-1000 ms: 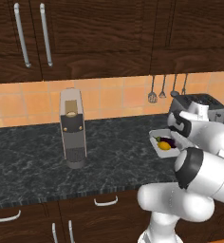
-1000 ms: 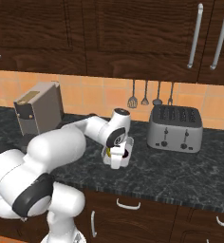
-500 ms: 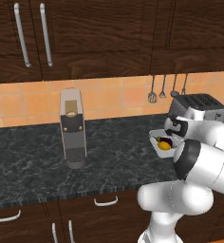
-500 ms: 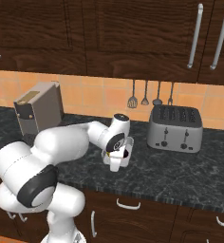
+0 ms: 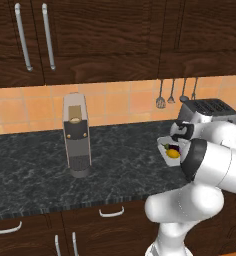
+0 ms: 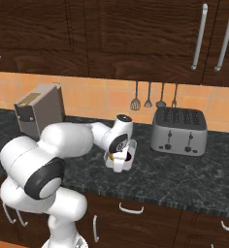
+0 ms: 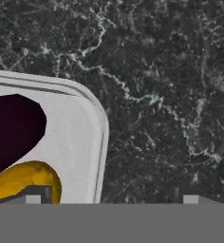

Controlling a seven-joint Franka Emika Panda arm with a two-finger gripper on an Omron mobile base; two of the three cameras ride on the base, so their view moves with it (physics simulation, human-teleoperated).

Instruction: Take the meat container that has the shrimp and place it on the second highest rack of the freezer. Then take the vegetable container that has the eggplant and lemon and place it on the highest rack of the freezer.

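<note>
coffee machine [image 5: 77, 134], toaster [image 6: 179, 131] (silver), hanging utensils [image 6: 148, 96]

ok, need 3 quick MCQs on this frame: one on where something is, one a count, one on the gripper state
1. Where does the vegetable container sit?
A. on the dark counter
B. on top of the toaster
C. inside a drawer

2. How many utensils hang on the wall beside the toaster?
A. one
B. two
C. four

3. The gripper is:
A. shut on the lemon
B. open, holding nothing
C. shut on the eggplant

Answers:
1 A, the white tray rests on the counter.
2 C, the right base view shows four utensils on the tiles.
3 B, its tips stand wide apart over the tray's rim, beside the lemon and eggplant.
</note>
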